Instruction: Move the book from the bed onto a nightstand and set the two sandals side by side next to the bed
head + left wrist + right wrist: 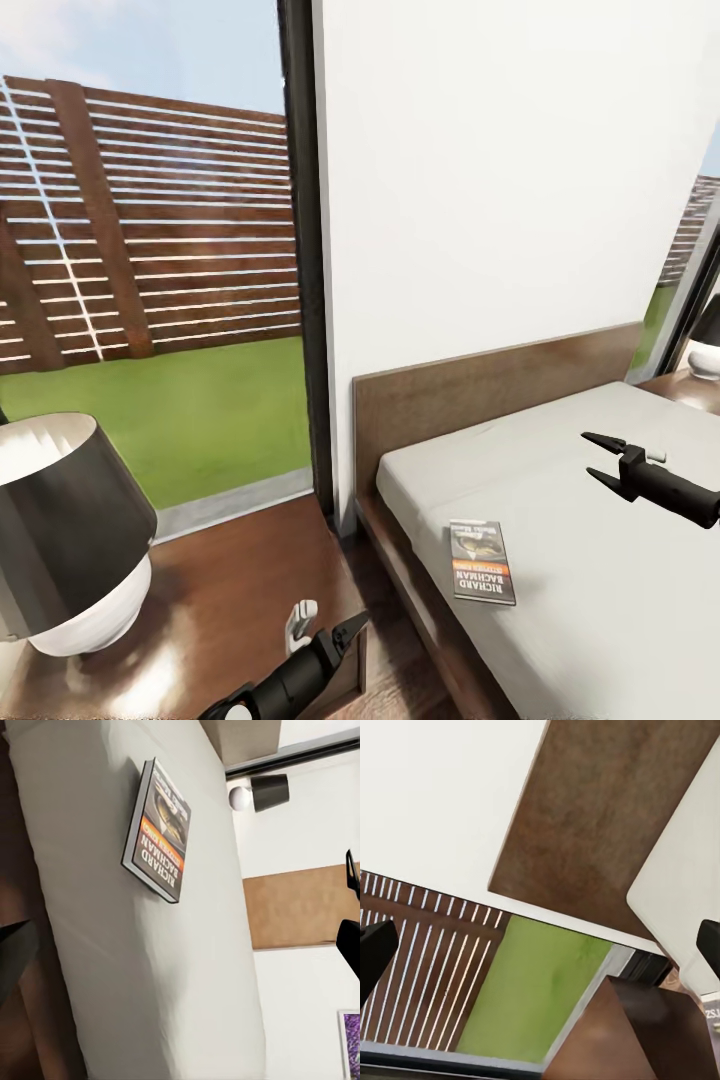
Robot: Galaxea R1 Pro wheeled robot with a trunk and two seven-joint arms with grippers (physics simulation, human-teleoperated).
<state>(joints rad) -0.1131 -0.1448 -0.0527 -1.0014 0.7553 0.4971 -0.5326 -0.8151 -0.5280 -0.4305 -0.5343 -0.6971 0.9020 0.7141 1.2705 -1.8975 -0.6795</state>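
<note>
The book (483, 562) lies flat on the pale mattress of the bed (560, 500), near the edge closest to me; its dark cover with the orange band also faces the left wrist view (157, 829). My right gripper (590, 455) hovers open over the mattress, beyond the book and to its right. Low at the front, my left gripper (328, 626) stands open over the corner of the near nightstand (220, 600), left of the book. Both wrist views have dark fingers (16, 949) (375, 954) spread far apart with nothing between them. The sandals are out of view.
A big lamp (70, 540) with a dark shade stands on the near nightstand's left part. Behind it a black-framed window (300, 250) looks onto grass and a slatted fence. The brown headboard (480, 385) meets a white wall. A second nightstand (690, 388) with a lamp sits far right.
</note>
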